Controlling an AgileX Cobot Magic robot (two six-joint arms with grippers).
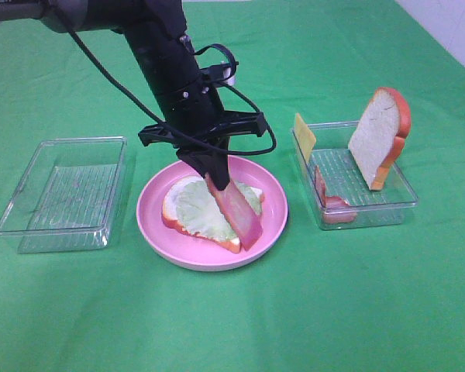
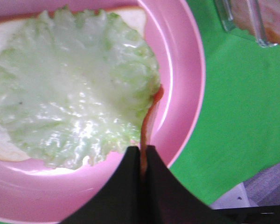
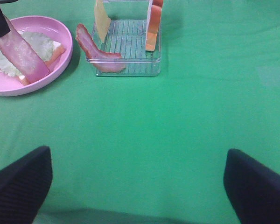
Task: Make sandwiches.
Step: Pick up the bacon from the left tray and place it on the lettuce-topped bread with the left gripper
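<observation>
A clear tray (image 1: 62,194) sits toward the left edge of the green surface (image 1: 232,325). In the middle, the pink plate (image 1: 275,209) carries a bread slice (image 2: 4,144) lying flat under a lettuce leaf (image 1: 195,205). And there's the left tool (image 1: 215,177), pressed together, pinching a bacon strip (image 1: 236,209) by its upper end. The strip slants down onto the lettuce. Toward the right edge, a second clear tray (image 1: 380,205) holds a cheese square (image 1: 303,133) against its left wall, a second bacon strip (image 1: 329,200) draped at the front-left corner, and a second bread slice (image 1: 376,132) standing upright. The right tool (image 3: 137,182) hangs spread wide over the surface, gripping nothing.
</observation>
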